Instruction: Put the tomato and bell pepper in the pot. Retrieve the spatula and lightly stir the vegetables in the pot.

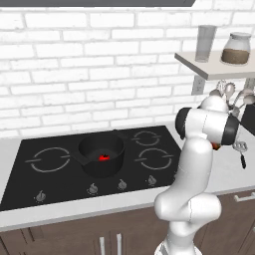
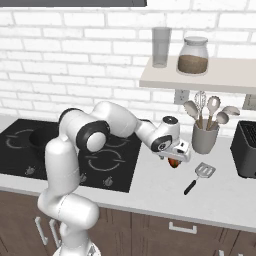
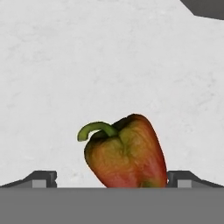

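The bell pepper (image 3: 124,155), orange-brown with a curled green stem, lies on the pale counter. My gripper (image 3: 112,178) is open and low over it, one dark fingertip (image 3: 43,178) on each side of the pepper. From the right base view the gripper (image 2: 175,160) hangs over the bell pepper (image 2: 174,163), right of the cooktop. The tomato (image 1: 103,157) sits inside the black pot (image 1: 85,148) on the stove. The spatula (image 2: 200,174) lies on the counter just right of the gripper.
A grey crock of pale spoons and a whisk (image 2: 204,135) stands behind the spatula. A dark toaster (image 2: 246,149) is at the far right. A shelf (image 2: 200,75) with a glass and a jar hangs above. The black cooktop (image 1: 149,172) lies to the left.
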### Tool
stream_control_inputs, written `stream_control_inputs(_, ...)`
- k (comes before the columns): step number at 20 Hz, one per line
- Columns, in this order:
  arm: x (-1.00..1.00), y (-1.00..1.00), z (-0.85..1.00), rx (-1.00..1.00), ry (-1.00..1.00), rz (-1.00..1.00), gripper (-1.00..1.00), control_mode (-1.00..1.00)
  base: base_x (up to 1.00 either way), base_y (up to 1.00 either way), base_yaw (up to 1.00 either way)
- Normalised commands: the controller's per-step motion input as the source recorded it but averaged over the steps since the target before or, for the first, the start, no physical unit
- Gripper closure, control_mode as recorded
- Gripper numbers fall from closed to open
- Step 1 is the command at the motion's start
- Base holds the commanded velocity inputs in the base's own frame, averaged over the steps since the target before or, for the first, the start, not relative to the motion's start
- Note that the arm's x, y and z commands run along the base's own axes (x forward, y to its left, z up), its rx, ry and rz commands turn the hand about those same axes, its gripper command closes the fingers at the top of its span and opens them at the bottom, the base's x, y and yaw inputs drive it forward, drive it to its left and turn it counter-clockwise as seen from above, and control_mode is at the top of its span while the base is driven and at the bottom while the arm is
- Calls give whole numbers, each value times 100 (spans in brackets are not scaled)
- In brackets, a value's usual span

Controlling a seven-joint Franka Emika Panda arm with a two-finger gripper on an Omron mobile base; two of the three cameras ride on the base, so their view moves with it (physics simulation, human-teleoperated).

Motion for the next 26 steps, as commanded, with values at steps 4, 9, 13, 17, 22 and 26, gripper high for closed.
stream_control_inputs(4, 0, 0, -15, 0, 0, 0, -100, -100, 0, 0, 0)
stream_control_inputs(9, 2, 0, -21, -3, 4, 0, 100, -100, 0, 0, 0)
stream_control_inputs(13, 0, 0, -6, -6, 0, 0, 100, -100, 0, 0, 0)
stream_control_inputs(17, 4, 8, -19, -2, -2, 0, 100, -100, 0, 0, 0)
stream_control_inputs(22, -7, 23, 14, 1, -11, 0, 100, -100, 0, 0, 0)
stream_control_inputs(26, -28, 61, 81, 5, -9, 0, 100, -100, 0, 0, 0)
